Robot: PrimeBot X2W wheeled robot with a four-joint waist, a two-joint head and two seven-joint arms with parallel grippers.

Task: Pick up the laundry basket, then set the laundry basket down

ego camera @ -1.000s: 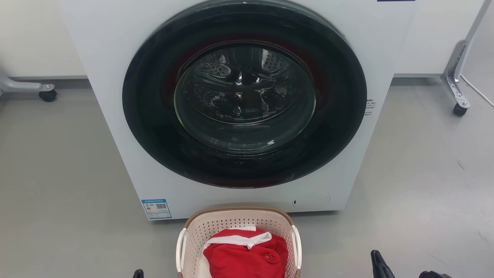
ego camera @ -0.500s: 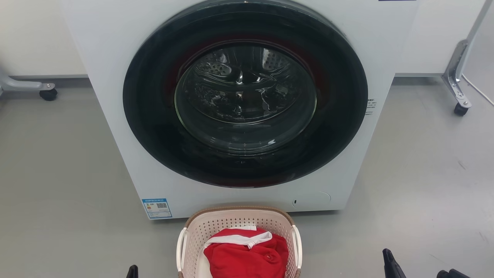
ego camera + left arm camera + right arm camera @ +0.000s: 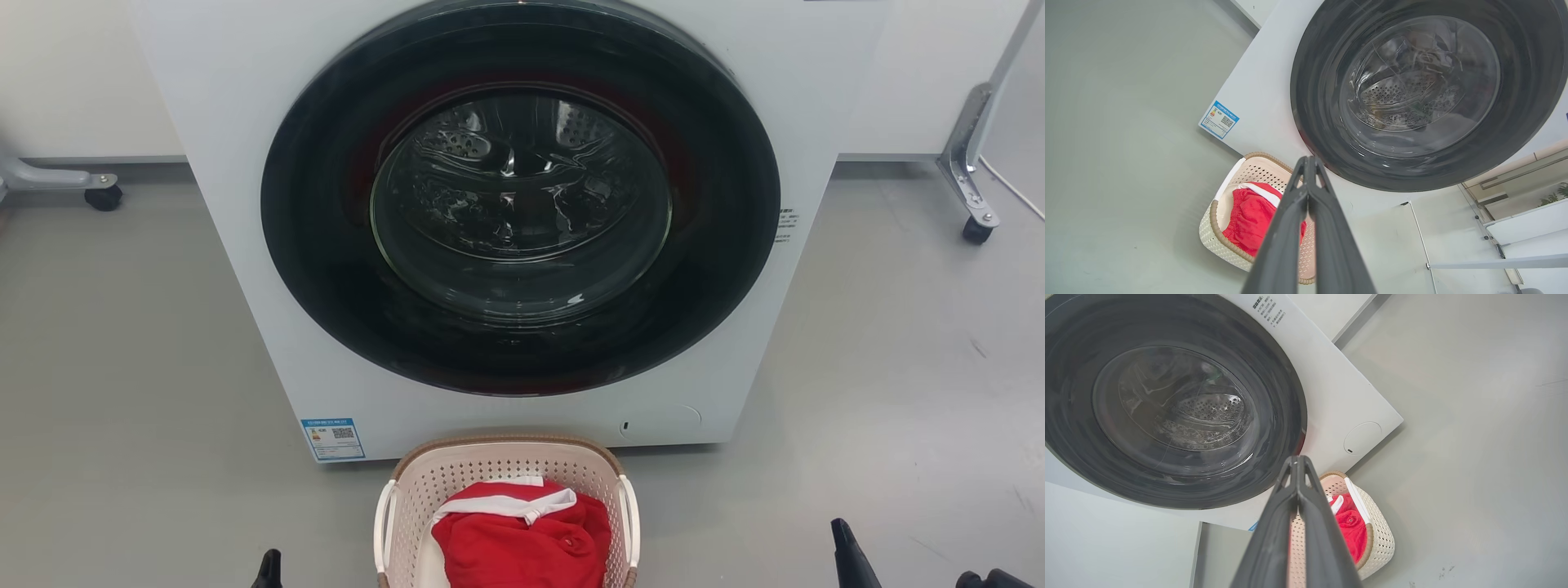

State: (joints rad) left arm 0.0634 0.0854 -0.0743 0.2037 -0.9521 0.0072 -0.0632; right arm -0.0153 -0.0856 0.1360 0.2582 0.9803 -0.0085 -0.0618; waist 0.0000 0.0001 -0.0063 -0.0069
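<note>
— Where do we see the laundry basket point(image 3: 498, 467)?

— On the grey floor point(image 3: 122, 367), upright, just in front of the white washer point(image 3: 237, 245), at 6 o'clock from its round dark door point(image 3: 522, 204). In the head view the bottom edge crops the near part of it. We cannot tell whether the far rim touches the washer's base or stops just short.

— What is in it?

— A red garment point(image 3: 522, 539) with a white band, heaped against the perforated walls. The two white side handles stand free, with nothing on them.

— And the left end effector point(image 3: 1308, 162)?

— Its two dark fingers lie pressed together with nothing between them. In the head view its tip point(image 3: 269, 567) sits near 8 o'clock from the basket, apart from the left handle.

— The right end effector point(image 3: 1297, 460)?

— We see the same there: fingers together, empty. In the head view it point(image 3: 849, 555) is at about 4 o'clock from the basket, well apart, farther off than the left one.

— Anything else we can place?

— A blue label point(image 3: 332, 439) on the washer's lower front, at 10 o'clock from the basket. Both wrist views show the basket point(image 3: 1210, 234) point(image 3: 1382, 543) on the floor under the door.
</note>
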